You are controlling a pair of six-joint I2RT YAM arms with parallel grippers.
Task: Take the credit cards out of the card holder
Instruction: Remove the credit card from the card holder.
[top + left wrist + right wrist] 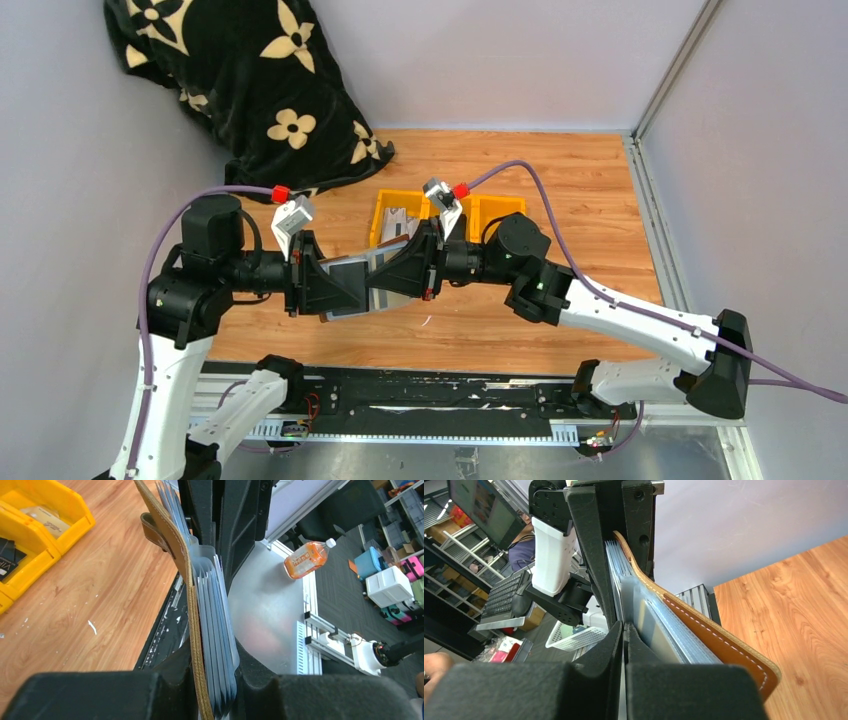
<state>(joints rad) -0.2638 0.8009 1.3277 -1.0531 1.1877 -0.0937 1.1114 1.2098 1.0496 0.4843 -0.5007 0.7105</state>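
Two robot arms meet nose to nose over a wooden bench (560,200), holding a small brown leather card holder (358,275) in the air between them. It hangs just in front of two yellow bins (378,215) and touches neither the bins nor the bench.

The left arm (215,270) has its jaws clamped narrow on the card holder, squeezing the leather cover and a fan of clear sleeves (215,630) together near one end.

The right arm (520,250) comes in from the opposite end. Its jaws are pressed almost together at the edge of the sleeves, and the leather cover runs past them on one side. The view is too tight to tell whether a card or a single sleeve is pinched between them.

No card can be seen out of the holder, so the task looks to be at its early step: one arm steadies the holder while the other works to pick out a card.

The next move probably calls for a sure pinch on one card edge only. The card should then be drawn straight out along its sleeve, away from the left arm, while the left grip holds firm.
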